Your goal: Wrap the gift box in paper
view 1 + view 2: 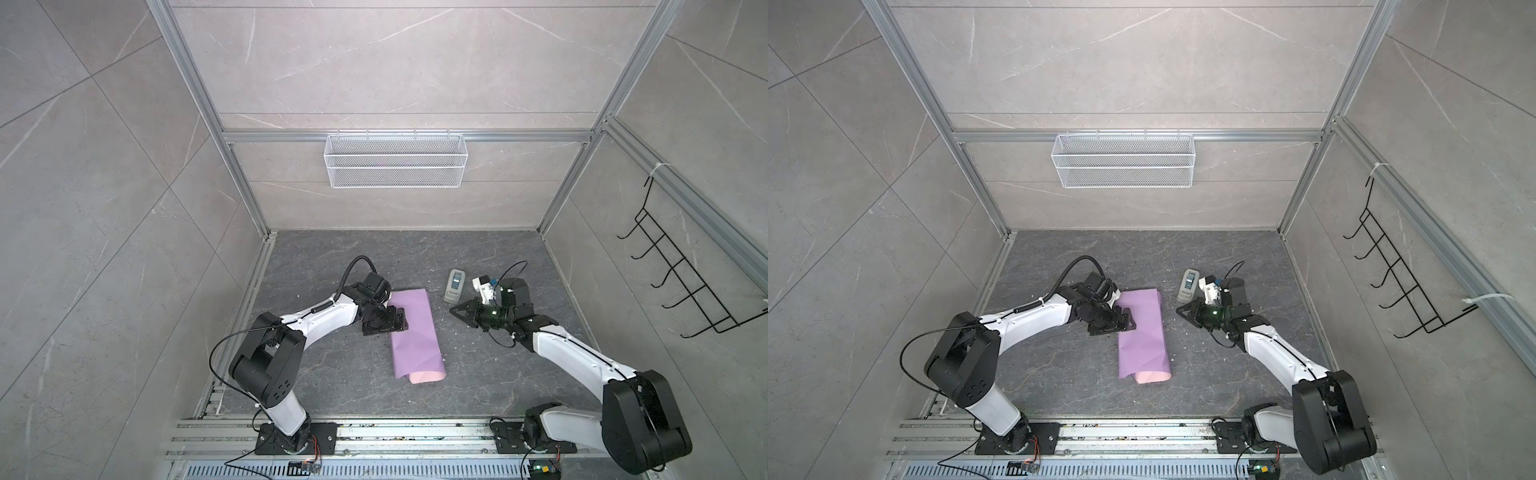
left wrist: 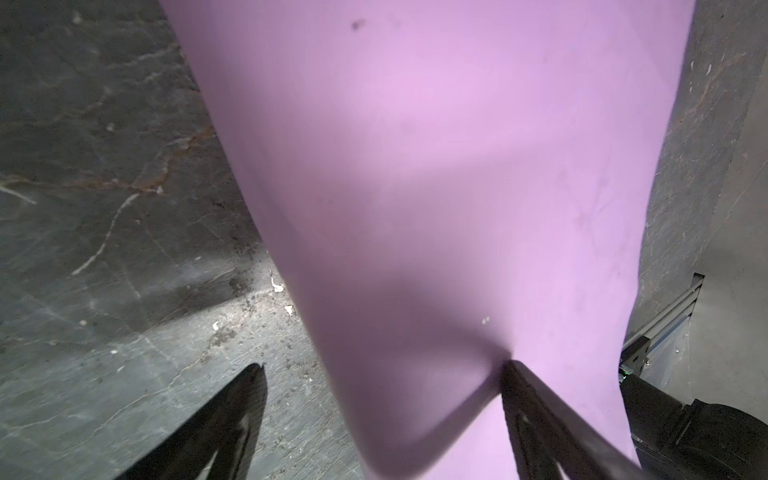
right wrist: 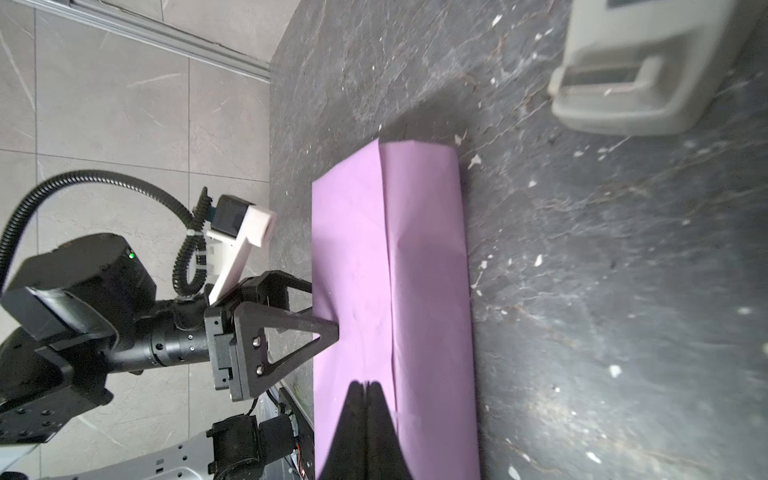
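A: The lilac purple paper sheet (image 1: pixel 413 332) looks thin and matt, finely creased, pale pink on its other face.
B: Under it, the dark grey stone-look tabletop (image 1: pixel 332 266) is veined, with a dull sheen, and gritty with pale flecks.
A: Now the small grey-white handheld device (image 1: pixel 455 285), smooth plastic.
B: And the white wire-mesh basket (image 1: pixel 395 160), coated metal, hangs on the brushed aluminium rail (image 1: pixel 270 136).

A small grey-white device (image 1: pixel 454 285) lies on the dark stone table (image 1: pixel 332 257), with white crumbs (image 3: pixel 538 260) scattered near it. On the back wall hangs a white wire-mesh basket (image 1: pixel 395 160). On the right wall is a black wire rack with hooks (image 1: pixel 681 274). Aluminium rails (image 1: pixel 395 432) run along the front edge.
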`<state>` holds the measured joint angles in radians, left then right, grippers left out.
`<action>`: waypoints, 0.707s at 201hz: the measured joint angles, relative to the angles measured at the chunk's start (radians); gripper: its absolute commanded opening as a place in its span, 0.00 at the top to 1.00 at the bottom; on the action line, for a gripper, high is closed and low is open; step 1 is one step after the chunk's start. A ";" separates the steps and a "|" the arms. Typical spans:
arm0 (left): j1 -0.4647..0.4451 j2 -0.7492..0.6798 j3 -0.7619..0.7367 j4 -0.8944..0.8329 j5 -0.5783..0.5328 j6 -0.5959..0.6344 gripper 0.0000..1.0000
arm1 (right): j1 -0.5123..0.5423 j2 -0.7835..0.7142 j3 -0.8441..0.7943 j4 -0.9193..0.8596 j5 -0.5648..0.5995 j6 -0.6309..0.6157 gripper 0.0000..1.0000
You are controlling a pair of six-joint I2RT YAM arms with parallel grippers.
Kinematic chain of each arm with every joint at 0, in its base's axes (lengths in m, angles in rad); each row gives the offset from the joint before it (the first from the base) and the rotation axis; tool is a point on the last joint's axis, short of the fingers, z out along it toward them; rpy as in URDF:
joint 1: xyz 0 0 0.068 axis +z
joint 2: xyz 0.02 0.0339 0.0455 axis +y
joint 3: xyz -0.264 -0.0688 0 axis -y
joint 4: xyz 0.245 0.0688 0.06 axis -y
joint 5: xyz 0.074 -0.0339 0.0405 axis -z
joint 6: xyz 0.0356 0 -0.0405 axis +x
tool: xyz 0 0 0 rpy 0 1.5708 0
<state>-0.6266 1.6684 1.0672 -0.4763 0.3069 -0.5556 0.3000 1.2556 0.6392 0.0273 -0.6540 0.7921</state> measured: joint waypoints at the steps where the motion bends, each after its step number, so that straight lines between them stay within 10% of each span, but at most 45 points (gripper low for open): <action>1: 0.000 0.000 0.000 0.000 0.000 0.000 0.11 | 0.008 -0.001 -0.001 0.003 0.005 0.005 1.00; 76: 0.001 0.000 0.000 0.000 0.002 0.001 0.11 | 0.343 0.032 -0.017 0.236 0.346 0.142 1.00; 142: 0.002 0.002 0.000 0.001 0.005 0.007 0.11 | 0.418 0.160 -0.042 0.416 0.523 0.209 1.00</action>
<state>-0.6247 1.6699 1.0672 -0.4751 0.3122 -0.5488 0.7181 1.4155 0.5976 0.4435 -0.1310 1.0008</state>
